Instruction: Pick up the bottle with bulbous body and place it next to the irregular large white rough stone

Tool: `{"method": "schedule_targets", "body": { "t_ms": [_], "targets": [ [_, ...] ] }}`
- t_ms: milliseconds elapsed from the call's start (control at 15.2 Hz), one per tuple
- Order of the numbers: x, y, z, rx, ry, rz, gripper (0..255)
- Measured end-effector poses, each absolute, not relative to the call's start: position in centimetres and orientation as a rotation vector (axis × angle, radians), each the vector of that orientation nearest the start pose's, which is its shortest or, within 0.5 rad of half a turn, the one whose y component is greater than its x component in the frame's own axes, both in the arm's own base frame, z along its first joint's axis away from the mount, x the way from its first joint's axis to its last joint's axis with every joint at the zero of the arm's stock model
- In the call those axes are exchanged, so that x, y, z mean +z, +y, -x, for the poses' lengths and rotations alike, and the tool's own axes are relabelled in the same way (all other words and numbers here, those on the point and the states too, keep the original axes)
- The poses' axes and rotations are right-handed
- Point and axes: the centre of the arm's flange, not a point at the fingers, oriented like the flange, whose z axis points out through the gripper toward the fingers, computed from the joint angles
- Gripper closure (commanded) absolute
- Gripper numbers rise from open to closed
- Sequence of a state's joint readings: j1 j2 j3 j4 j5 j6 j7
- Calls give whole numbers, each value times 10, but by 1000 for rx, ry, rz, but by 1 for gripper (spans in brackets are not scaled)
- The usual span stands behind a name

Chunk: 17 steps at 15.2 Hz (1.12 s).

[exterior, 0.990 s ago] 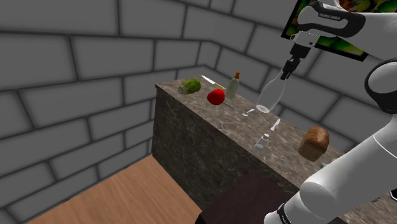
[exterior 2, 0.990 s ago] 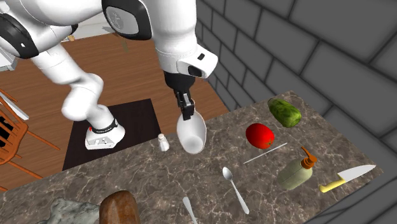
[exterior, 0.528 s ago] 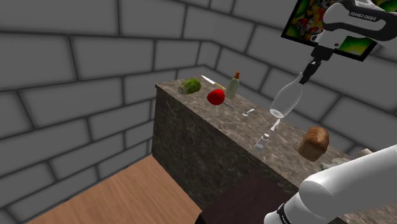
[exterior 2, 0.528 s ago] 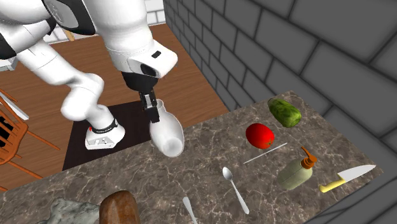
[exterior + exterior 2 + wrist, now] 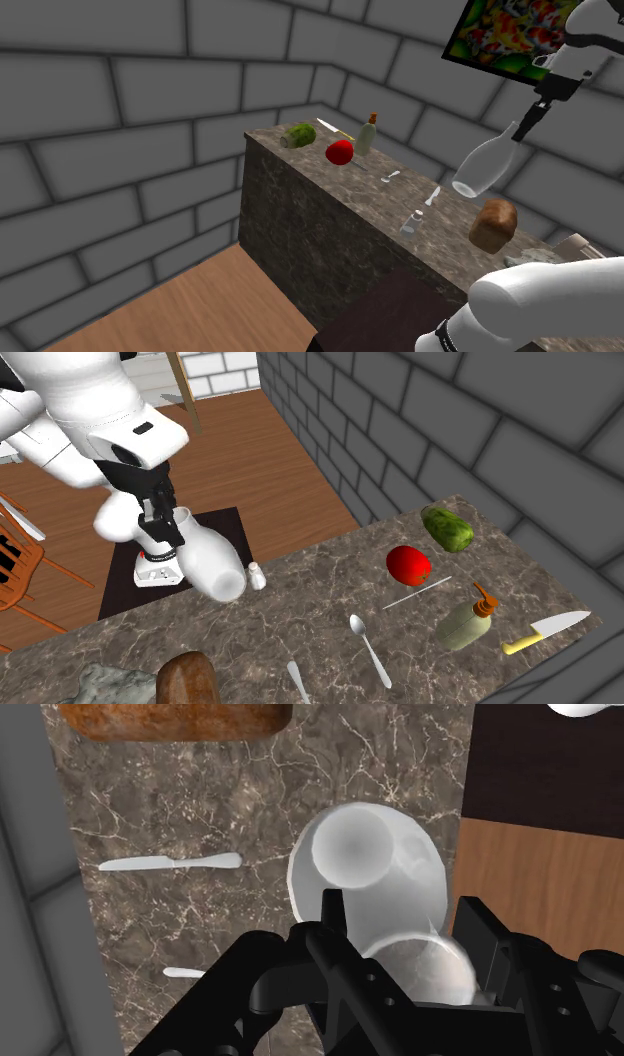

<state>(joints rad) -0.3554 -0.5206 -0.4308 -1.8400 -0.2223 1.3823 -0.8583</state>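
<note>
A pale, translucent bottle with a bulbous body [image 5: 483, 166] [image 5: 208, 558] [image 5: 366, 871] hangs tilted in the air over the near edge of the dark marble counter [image 5: 320, 607]. My gripper [image 5: 531, 117] [image 5: 160, 518] [image 5: 405, 942] is shut on its neck, with the round body pointing down and away from the hand. The rough whitish stone [image 5: 98, 683] lies on the counter beside a brown bread loaf [image 5: 188, 680] [image 5: 493, 224] [image 5: 175, 719]. In the shoulder view the stone [image 5: 572, 245] is partly hidden by my arm.
On the counter are a small white shaker [image 5: 257, 576], a spoon [image 5: 368, 647], a table knife [image 5: 170, 862], a red fruit [image 5: 409, 564], a green vegetable [image 5: 447, 528], a soap dispenser [image 5: 465, 622] and a yellow-handled knife [image 5: 548, 630]. A grey brick wall stands behind it.
The arm has carried the bottle toward the shoulder view's right and the second exterior view's left, nearer the bread and stone. The grip has stayed shut.
</note>
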Motion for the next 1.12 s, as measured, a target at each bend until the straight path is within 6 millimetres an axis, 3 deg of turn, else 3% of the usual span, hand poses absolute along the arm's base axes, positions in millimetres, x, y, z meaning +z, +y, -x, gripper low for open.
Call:
{"method": "schedule_targets", "body": {
  "t_ms": [1122],
  "targets": [
    [744,-322,8,-10,-121,3158,255]
  ]
}}
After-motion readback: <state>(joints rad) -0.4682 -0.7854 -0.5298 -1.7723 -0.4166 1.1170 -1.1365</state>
